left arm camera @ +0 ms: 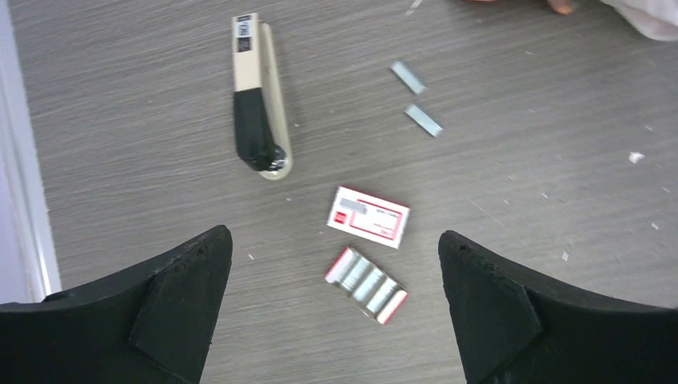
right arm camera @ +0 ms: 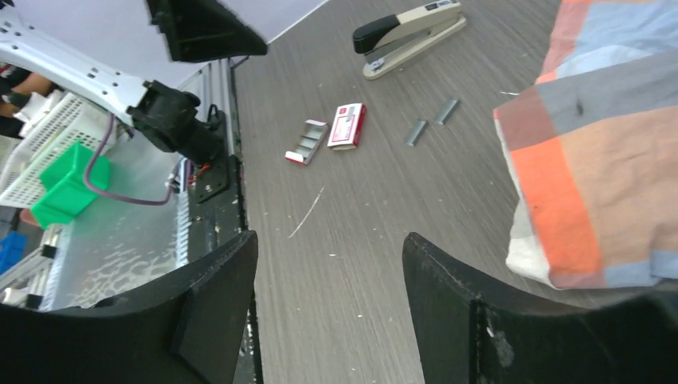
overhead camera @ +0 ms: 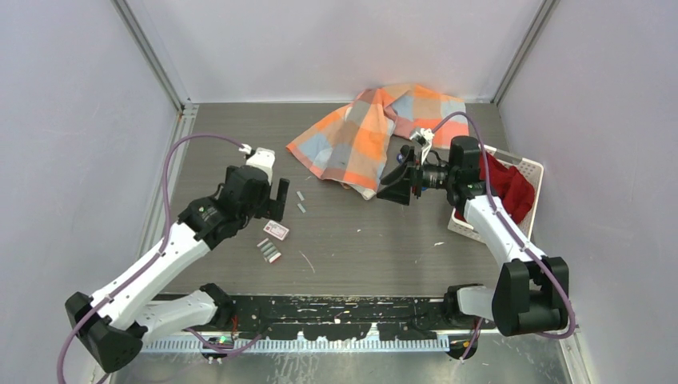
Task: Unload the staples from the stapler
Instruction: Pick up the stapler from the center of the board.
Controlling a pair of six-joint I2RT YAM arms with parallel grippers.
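Okay, both arms are up off the bench (overhead camera: pixel 360 256). The left claw (left arm camera: pixel 334 244) is spread wide with nothing between its fingers, hanging over the little cluster of supplies. The right claw (right arm camera: pixel 329 240) is less wide apart and empty, near the edge of the checked cloth (overhead camera: pixel 376 136).

The stapler (left arm camera: pixel 260 96), beige with a black end, lies on the bench untouched, off to the left claw's left and apart from both claws. Two loose staple strips (left arm camera: pixel 408 78) sit side by side on bare bench, between the stapler and the cloth.

On to the containers. The small white-and-red box (left arm camera: pixel 368 217) lies flat. Just beside it is a red-edged tray (left arm camera: pixel 366 284), open on top and filled with grey rows of staples.

Over at the right edge, a white basket (overhead camera: pixel 532 168) holds a crumpled red cloth (overhead camera: pixel 508 188).

Beyond the near edge, the right wrist view catches a second white basket (right arm camera: pixel 32 152) with a green block (right arm camera: pixel 60 180) in it.
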